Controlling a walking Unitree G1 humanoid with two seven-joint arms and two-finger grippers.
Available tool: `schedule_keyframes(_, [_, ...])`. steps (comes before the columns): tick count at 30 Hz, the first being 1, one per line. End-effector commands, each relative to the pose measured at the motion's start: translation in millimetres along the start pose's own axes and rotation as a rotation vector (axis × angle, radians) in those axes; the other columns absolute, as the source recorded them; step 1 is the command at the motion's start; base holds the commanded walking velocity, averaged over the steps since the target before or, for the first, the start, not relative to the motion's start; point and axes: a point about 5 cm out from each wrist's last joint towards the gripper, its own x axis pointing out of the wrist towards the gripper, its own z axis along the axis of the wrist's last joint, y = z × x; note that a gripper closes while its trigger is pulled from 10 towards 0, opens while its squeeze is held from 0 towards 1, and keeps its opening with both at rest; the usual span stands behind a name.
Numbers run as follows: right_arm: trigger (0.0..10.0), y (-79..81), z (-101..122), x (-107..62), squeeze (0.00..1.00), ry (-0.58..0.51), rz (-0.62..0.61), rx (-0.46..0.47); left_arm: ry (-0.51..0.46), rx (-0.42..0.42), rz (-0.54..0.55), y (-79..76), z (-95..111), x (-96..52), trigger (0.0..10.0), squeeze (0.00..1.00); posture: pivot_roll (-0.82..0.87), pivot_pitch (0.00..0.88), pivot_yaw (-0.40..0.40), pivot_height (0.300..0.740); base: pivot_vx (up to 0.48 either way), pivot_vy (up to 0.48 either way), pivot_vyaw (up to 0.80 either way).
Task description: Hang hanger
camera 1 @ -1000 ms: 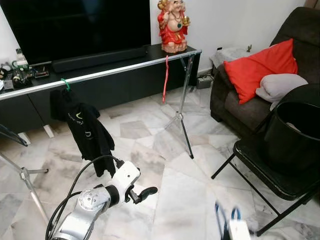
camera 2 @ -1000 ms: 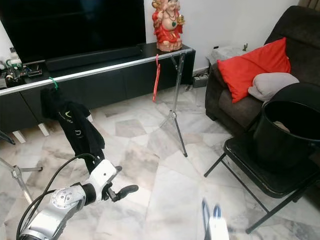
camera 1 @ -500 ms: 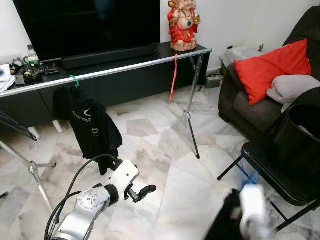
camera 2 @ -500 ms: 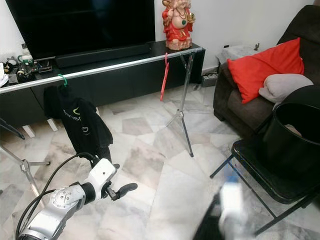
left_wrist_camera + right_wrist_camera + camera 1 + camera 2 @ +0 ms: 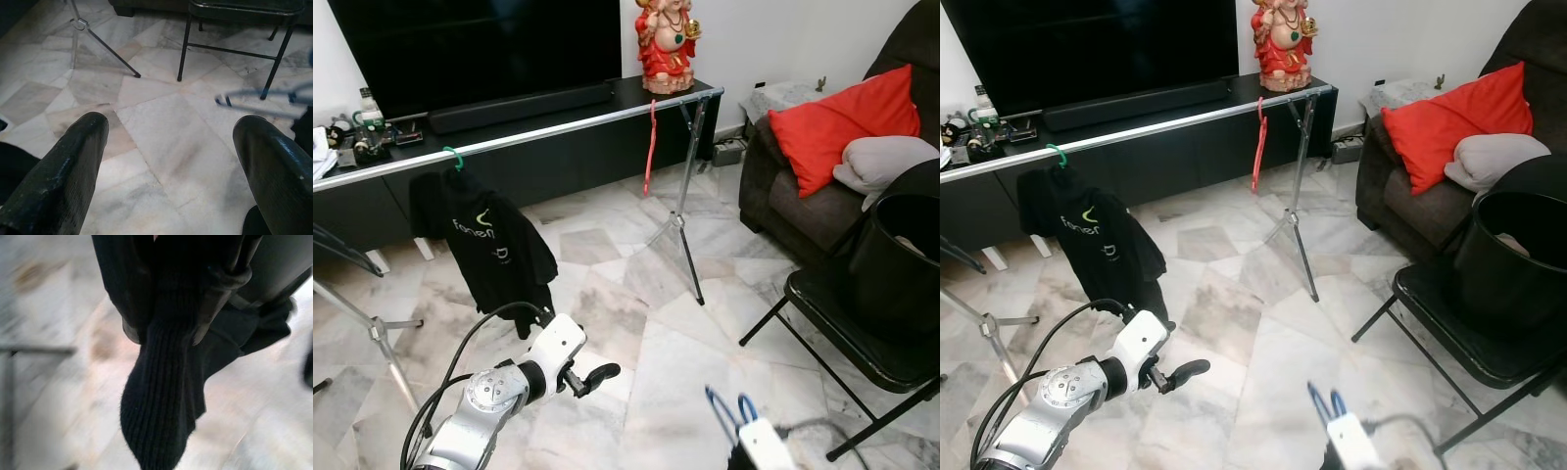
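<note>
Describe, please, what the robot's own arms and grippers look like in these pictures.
The left arm is silver with a white wrist housing and a black cable looping over it. Its left gripper has two long, rounded black fingers with a slightly textured surface. The right arm shows a white end, blurred, with a blue hanger above it.

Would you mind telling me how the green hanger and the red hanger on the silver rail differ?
The green plastic hanger carries a black T-shirt; the red plastic hanger hangs bare. The green one sits toward the robot's left along the silver metal rail, while the red one hangs near the rail's right end beside the tripod stand. Of the green one just the hook shows; the red one's length is exposed. Both hang from the same rail.
</note>
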Motion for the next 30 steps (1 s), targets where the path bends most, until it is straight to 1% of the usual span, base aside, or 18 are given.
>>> schedule_keyframes(1, [0.0, -8.7, 20.5, -1.7, 0.0, -0.075, 0.003, -0.098, 0.022, 0.009, -0.001, -0.7, -1.5, -0.3, 10.0, 0.0, 0.07, 0.065, 0.014, 0.74, 0.0, 0.0, 0.0])
schedule_keyframes(3, [0.0, -16.0, 41.6, -5.3, 0.0, -0.165, 0.032, -0.239, 0.028, 0.007, -0.001, -1.4, -3.0, -0.6, 10.0, 0.0, 0.07, 0.065, 0.014, 0.74, 0.0, 0.0, 0.0])
schedule_keyframes(4, [0.0, -20.2, 59.2, -10.0, 0.0, -0.237, 0.081, -0.387, 0.045, 0.018, -0.004, -1.9, -5.1, -0.9, 10.0, 0.0, 0.07, 0.064, 0.009, 0.74, 0.0, 0.0, 0.0])
schedule_keyframes(5, [0.0, -22.2, 65.1, -12.3, 0.0, -0.254, 0.11, -0.458, 0.055, 0.026, -0.008, -2.1, -6.4, -1.2, 10.0, 0.0, 0.07, 0.064, 0.009, 0.74, 0.0, 0.0, 0.0])
schedule_keyframes(6, [0.0, -26.6, 74.4, -17.2, 0.0, -0.279, 0.159, -0.601, 0.071, 0.032, -0.019, -2.9, -8.7, -1.9, 10.0, 0.0, 0.07, 0.064, 0.009, 0.74, 0.0, 0.0, 0.0])
schedule_keyframes(7, [0.0, -28.5, 77.6, -19.4, 0.0, -0.287, 0.178, -0.664, 0.077, 0.031, -0.024, -3.3, -9.7, -2.0, 10.0, 0.0, 0.07, 0.064, 0.005, 0.74, 0.0, 0.0, 0.0])
schedule_keyframes(9, [0.0, -35.1, 83.9, -23.8, 0.0, -0.289, 0.203, -0.741, 0.096, 0.032, -0.039, -5.0, -13.2, -2.5, 10.0, 0.0, 0.07, 0.064, 0.005, 0.74, 0.0, 0.0, 0.0])
schedule_keyframes(10, [0.0, -37.3, 85.7, -25.0, 0.0, -0.288, 0.208, -0.754, 0.103, 0.034, -0.044, -5.6, -14.4, -2.6, 10.0, 0.0, 0.07, 0.064, 0.005, 0.74, 0.0, 0.0, 0.0])
schedule_keyframes(11, [0.0, -45.4, 96.0, -31.7, 0.0, -0.302, 0.237, -0.8, 0.131, 0.05, -0.087, -10.5, -21.5, -3.0, 10.0, 0.0, 0.06, 0.064, -0.001, 0.74, 0.0, 0.0, 0.0])
schedule_keyframes(13, [0.0, -49.1, 101.2, -35.2, 0.0, -0.31, 0.252, -0.82, 0.14, 0.05, -0.107, -13.0, -24.7, -3.2, 10.0, 0.0, 0.06, 0.064, -0.001, 0.74, 0.0, 0.0, 0.0])
schedule_keyframes(16, [0.0, -57.8, 116.4, -45.6, 0.0, -0.331, 0.284, -0.906, 0.163, 0.037, -0.127, -15.8, -31.1, -2.7, 10.0, 0.0, 0.06, 0.064, 0.0, 0.74, 0.0, 0.0, 0.0])
schedule_keyframes(17, [0.0, -57.8, 116.4, -45.6, 0.0, -0.331, 0.284, -0.906, 0.163, 0.037, -0.127, -15.8, -31.1, -2.7, 10.0, 0.0, 0.06, 0.064, 0.0, 0.74, 0.0, 0.0, 0.0])
schedule_keyframes(20, [0.0, -60.9, 126.9, -53.3, 0.0, -0.361, 0.309, -0.962, 0.176, 0.009, -0.175, -21.7, -34.7, -1.1, 10.0, 0.0, 0.06, 0.065, -0.004, 0.74, 0.0, 0.0, 0.0])
schedule_keyframes(21, [0.0, -61.4, 135.5, -58.2, 0.0, -0.392, 0.312, -0.991, 0.186, -0.016, -0.186, -24.0, -38.6, 0.1, 10.0, 0.0, 0.06, 0.064, -0.005, 0.74, 0.0, 0.0, 0.0])
schedule_keyframes(23, [0.0, -61.6, 139.1, -60.2, 0.0, -0.404, 0.311, -0.997, 0.187, -0.023, -0.179, -23.7, -40.0, 0.8, 10.0, 0.0, 0.06, 0.064, -0.005, 0.74, 0.0, 0.0, 0.0])
schedule_keyframes(26, [0.0, -62.5, 158.4, -71.3, 0.0, -0.469, 0.306, -1.031, 0.202, -0.042, -0.045, -12.7, -48.8, 5.8, 10.0, 0.0, 0.06, 0.063, -0.007, 0.74, 0.0, 0.0, 0.0])
schedule_keyframes(27, [0.0, -62.8, 161.6, -73.8, 0.0, -0.478, 0.31, -1.042, 0.209, -0.049, -0.024, -11.2, -51.0, 6.3, 10.0, 0.0, 0.06, 0.063, -0.008, 0.74, 0.0, 0.0, 0.0])
schedule_keyframes(30, [0.0, -63.2, 172.4, -82.3, 0.0, -0.514, 0.318, -1.079, 0.223, -0.074, 0.002, -10.7, -55.8, 7.4, 10.0, 0.0, 0.05, 0.062, -0.011, 0.74, 0.0, 0.0, 0.0])
